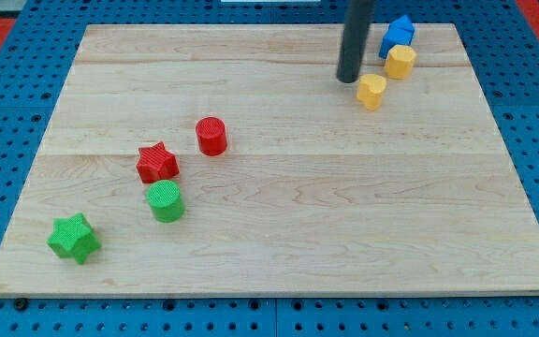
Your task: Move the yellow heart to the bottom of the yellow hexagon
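The yellow heart point(371, 91) lies near the view's top right on the wooden board point(279, 234). The yellow hexagon point(400, 61) sits just up and to the right of it, a small gap between them. A blue block point(398, 34) touches the hexagon's upper side. My tip point(348, 80) stands just left of the yellow heart, very close to it; whether it touches is unclear.
A red cylinder point(211, 136) and a red star point(157, 163) lie left of the middle. A green cylinder point(166, 201) and a green star point(74, 238) lie toward the bottom left. Blue pegboard surrounds the board.
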Robot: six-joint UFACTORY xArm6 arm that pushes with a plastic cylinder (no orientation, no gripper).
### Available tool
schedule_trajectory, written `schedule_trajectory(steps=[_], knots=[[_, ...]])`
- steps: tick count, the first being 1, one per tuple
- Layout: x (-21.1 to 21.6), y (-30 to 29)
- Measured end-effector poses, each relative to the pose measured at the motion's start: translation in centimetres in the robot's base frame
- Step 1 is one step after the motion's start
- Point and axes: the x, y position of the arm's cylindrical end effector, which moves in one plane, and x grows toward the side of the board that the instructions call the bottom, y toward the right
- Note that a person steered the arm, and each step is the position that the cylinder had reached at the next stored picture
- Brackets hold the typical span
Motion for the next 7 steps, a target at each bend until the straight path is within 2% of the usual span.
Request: schedule_trajectory(steps=[1, 2, 3, 7], knots=[[0.5, -4.7], [3.2, -5.1], [5.8, -3.6], [5.6, 2.3]])
